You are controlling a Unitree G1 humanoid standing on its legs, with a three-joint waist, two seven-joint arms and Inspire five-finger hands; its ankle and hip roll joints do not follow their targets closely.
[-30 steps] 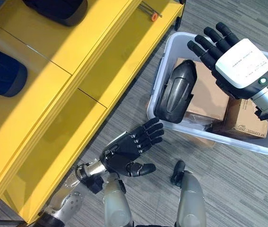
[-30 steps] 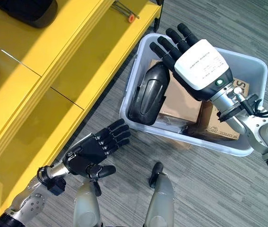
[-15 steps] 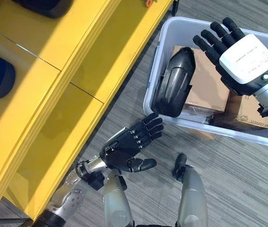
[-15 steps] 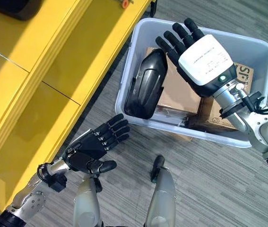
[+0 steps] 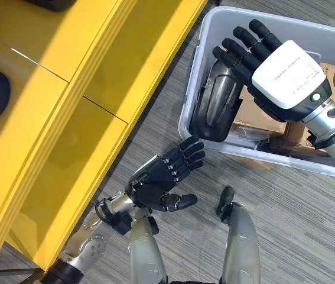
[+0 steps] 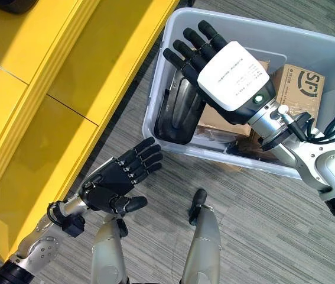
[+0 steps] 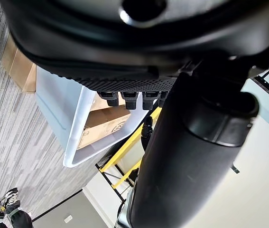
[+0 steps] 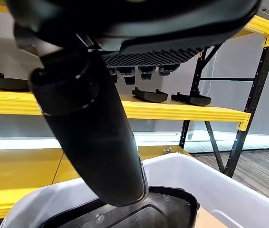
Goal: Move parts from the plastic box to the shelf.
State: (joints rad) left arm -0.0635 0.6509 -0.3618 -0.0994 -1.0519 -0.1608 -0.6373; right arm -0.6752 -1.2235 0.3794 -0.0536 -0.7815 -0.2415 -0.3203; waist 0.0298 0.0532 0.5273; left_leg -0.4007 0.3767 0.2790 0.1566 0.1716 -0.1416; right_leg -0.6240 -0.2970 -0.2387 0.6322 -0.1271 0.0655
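The right hand (image 6: 214,65) has swung in from the middle of the translucent white plastic box (image 6: 309,44) toward its shelf-side wall, and now hangs over the glossy black moulded plastic part (image 5: 210,112) with fingers straight and spread, clasping nothing. The part leans on its long edge against that wall, in the corner of the box nearest the robot and the yellow metal shelf (image 5: 126,53), its hollow ribbed side facing into the box; the brown cardboard boxes (image 6: 297,83) fill the rest. The left hand (image 5: 158,180) waits low over the grey striped carpet (image 5: 297,213) between shelf and box, palm up, fingers relaxed and empty. The step in hand looks like the reach for the part, and the job has barely begun for this piece. To do it well, the right hand should probably drop its fingers behind the upper rim of the part, thumb on the hollow side, and close across the narrow edge, not the slick curved back. A lift straight up past the wall before turning would likely keep the shell from catching the rim. More dark moulded parts (image 8: 148,95) already sit on the shelf.
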